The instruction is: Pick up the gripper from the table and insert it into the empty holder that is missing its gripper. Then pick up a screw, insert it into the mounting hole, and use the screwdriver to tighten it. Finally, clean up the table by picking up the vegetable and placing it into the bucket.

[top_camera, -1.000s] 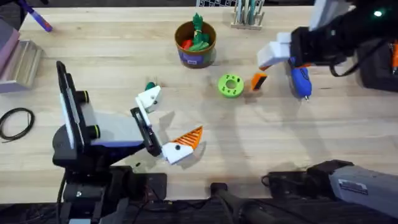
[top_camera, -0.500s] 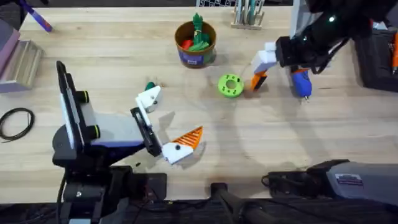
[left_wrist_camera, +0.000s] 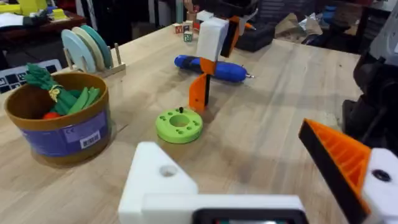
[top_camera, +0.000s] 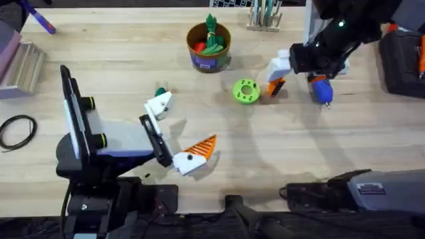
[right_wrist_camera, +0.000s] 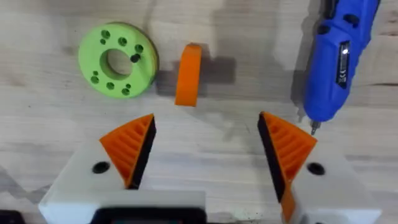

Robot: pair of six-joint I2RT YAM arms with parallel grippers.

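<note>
Place: a robotics lab or workshop.
Bench: a pale wooden table (top_camera: 119, 60) with two arm bases bolted at its near edge.
Clutter: beyond the table, black equipment cases (left_wrist_camera: 273, 34), cardboard and a checkered board.

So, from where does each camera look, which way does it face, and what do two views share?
Overhead: fixed above the arms' bases, looking down and forward over the table; shows the left end effector and right end effector.
Left wrist: on the left arm, facing across the table toward the bucket; own holder and one orange finger at bottom.
Right wrist: on the right arm, looking down at the gripper; both own orange fingers show.
Shared: green disc and screwdriver appear in all three.
</note>
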